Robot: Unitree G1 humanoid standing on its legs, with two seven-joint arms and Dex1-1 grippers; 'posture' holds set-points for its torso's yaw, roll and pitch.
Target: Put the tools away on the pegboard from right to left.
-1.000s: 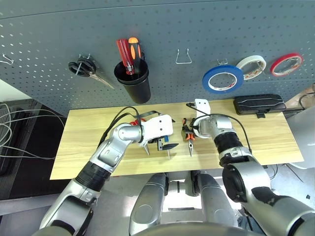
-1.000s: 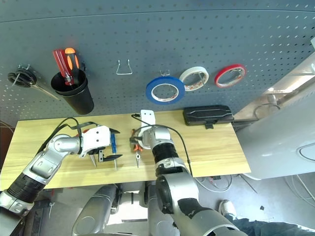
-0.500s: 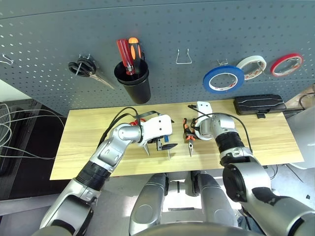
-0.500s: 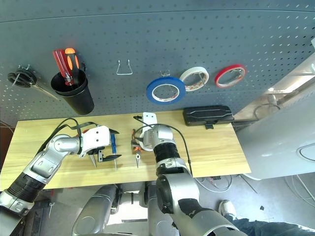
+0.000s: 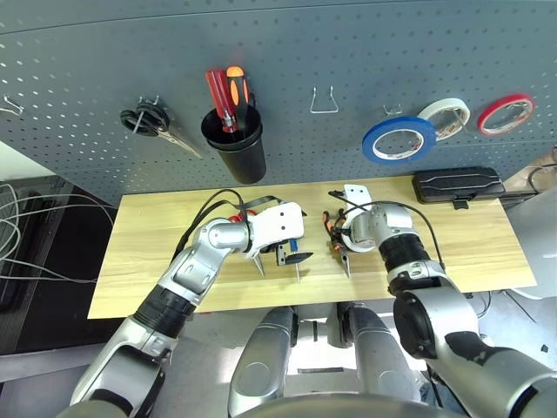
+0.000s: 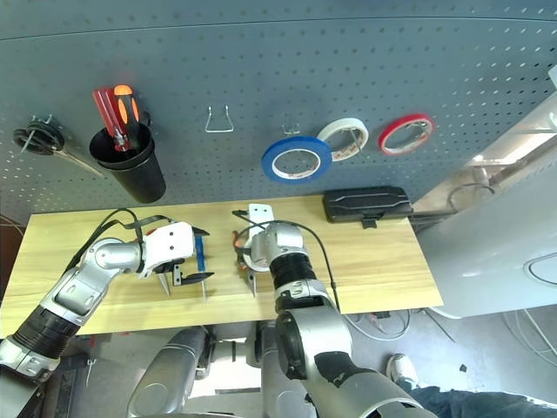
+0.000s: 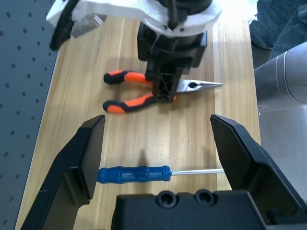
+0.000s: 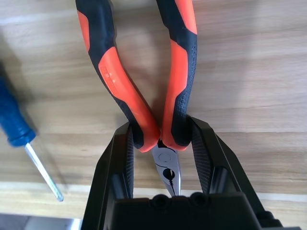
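Note:
The orange-and-black pliers [image 8: 115,81] lie at the middle of the wooden table [image 5: 474,248], nose toward the front edge. My right gripper [image 8: 160,139] is shut on them where the handles meet the joint. Just to the left lies the slim blue-handled screwdriver [image 7: 134,173], and my left gripper [image 7: 158,158] hovers open over it with a finger on either side. The red-handled scissors [image 5: 237,216] peek out from behind my left forearm. The blue tape roll [image 5: 399,141] hangs on the pegboard [image 5: 287,52].
On the pegboard are black-handled scissors [image 5: 148,122], a black cup [image 5: 235,148] with red and orange handles in it, a bare metal hook [image 5: 325,100], a white tape roll [image 5: 444,117] and a red one [image 5: 506,113]. A black case [image 5: 459,185] lies at the table's back right.
My right gripper has shifted slightly and the pliers' nose has swung a little to the right. The left arm and the screwdriver have stayed put.

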